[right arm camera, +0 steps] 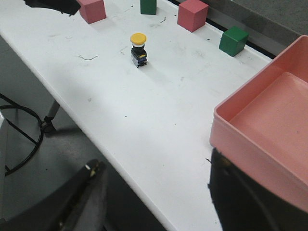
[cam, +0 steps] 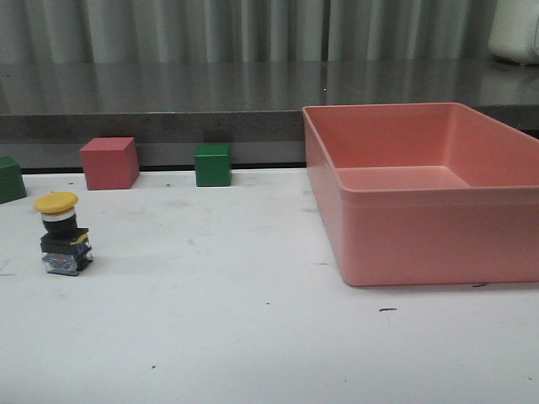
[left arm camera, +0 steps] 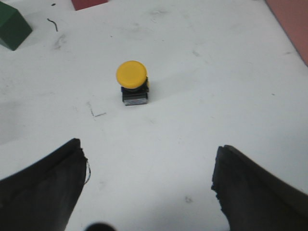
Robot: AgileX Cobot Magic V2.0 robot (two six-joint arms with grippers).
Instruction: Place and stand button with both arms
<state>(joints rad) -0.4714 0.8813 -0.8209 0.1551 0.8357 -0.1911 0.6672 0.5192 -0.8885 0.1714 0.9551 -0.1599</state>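
Observation:
The button (cam: 62, 234) stands upright on the white table (cam: 253, 337) at the left, yellow cap up on its black and bluish base. It also shows in the left wrist view (left arm camera: 132, 84) and in the right wrist view (right arm camera: 138, 48). My left gripper (left arm camera: 149, 161) is open and empty, well back from the button, which stands ahead between its fingers (left arm camera: 53, 183). My right gripper (right arm camera: 154, 166) is open and empty over the table's front edge, far from the button, beside the pink bin. Neither gripper shows in the front view.
A large pink bin (cam: 421, 252) fills the table's right side. A pink cube (cam: 109, 162) and a green cube (cam: 212, 165) stand along the back edge, another green cube (cam: 10, 179) at far left. The right wrist view shows one more pink cube (right arm camera: 92, 9).

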